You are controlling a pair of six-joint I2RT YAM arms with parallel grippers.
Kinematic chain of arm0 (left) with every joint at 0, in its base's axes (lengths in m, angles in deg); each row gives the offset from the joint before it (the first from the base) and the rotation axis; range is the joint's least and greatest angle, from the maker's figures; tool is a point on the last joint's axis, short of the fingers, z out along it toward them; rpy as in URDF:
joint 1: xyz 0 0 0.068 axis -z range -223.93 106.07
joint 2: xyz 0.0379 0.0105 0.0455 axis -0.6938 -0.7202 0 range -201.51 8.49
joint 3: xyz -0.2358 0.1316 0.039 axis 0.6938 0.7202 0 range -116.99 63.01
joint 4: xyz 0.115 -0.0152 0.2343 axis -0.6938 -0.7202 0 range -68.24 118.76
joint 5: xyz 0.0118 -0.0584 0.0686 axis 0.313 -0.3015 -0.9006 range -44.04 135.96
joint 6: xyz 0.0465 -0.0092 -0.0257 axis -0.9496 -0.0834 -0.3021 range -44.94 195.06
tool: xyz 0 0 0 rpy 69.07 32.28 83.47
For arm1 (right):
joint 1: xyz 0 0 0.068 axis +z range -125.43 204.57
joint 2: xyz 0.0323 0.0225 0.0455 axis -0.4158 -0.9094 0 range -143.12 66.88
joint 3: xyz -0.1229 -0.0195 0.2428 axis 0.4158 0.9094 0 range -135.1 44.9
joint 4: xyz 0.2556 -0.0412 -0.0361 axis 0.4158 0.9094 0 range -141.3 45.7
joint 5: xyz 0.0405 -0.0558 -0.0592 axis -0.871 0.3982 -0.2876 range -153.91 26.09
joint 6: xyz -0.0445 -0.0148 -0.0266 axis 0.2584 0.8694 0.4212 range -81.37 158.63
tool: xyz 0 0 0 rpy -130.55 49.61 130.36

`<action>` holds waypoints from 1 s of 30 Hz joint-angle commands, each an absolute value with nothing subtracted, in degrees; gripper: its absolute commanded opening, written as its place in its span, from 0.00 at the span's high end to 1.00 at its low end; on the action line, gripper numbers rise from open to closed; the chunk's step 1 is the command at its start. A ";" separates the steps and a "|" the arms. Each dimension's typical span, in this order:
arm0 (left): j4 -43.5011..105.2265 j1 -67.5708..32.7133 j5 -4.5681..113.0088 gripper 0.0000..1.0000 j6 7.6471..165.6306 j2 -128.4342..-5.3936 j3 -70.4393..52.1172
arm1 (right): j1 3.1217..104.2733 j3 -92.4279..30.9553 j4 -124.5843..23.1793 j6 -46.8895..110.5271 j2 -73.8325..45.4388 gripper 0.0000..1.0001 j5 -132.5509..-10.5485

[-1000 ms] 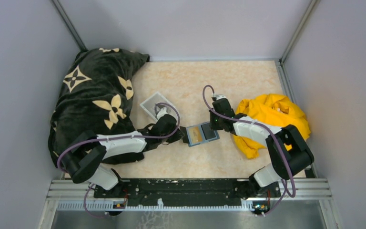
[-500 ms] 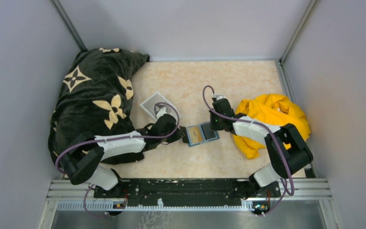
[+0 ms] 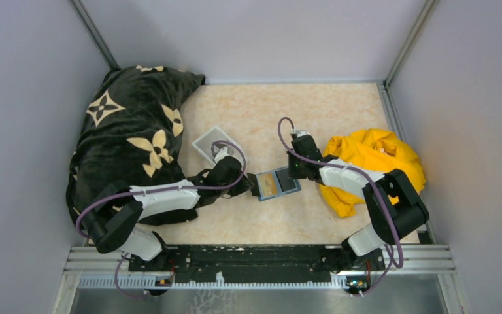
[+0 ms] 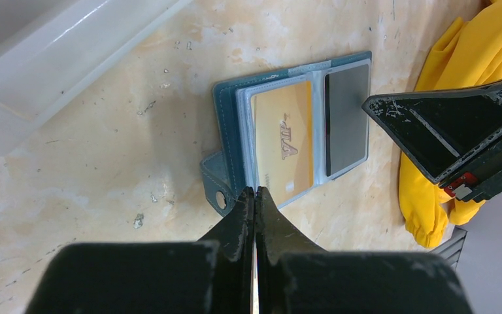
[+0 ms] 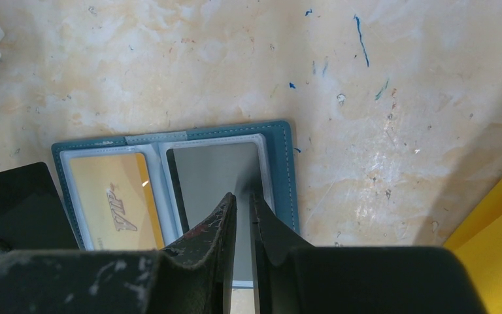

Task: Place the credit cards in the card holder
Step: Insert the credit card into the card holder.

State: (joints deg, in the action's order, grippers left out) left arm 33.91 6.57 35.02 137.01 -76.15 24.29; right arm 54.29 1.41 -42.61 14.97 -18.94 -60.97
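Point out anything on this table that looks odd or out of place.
Nothing is damaged or spilled. The card holder lies open and slightly skewed, a yellow card and a grey card in its sleeves. Only the dark blanket and yellow garment heaped at either side look out of place.

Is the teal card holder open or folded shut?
Open: the teal-blue card holder lies spread flat, yellow card and grey card showing inside.
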 commanded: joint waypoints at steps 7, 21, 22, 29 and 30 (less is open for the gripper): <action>33.57 7.12 34.25 1.00 137.90 -76.80 22.68 | 53.57 1.66 -44.57 15.08 -18.42 0.87 -61.28; 31.98 7.81 32.30 1.00 138.51 -78.78 21.34 | 53.57 1.92 -44.66 14.99 -18.36 0.87 -61.43; 31.94 7.82 32.25 1.00 138.66 -78.78 21.43 | 53.57 1.92 -44.66 14.99 -18.37 0.87 -61.45; 32.99 8.00 32.43 1.00 139.57 -78.48 21.81 | 53.58 2.14 -44.86 15.08 -18.80 0.87 -61.45; 33.03 8.01 32.42 1.00 139.60 -78.40 21.72 | 53.58 2.18 -44.84 15.08 -18.81 0.87 -61.45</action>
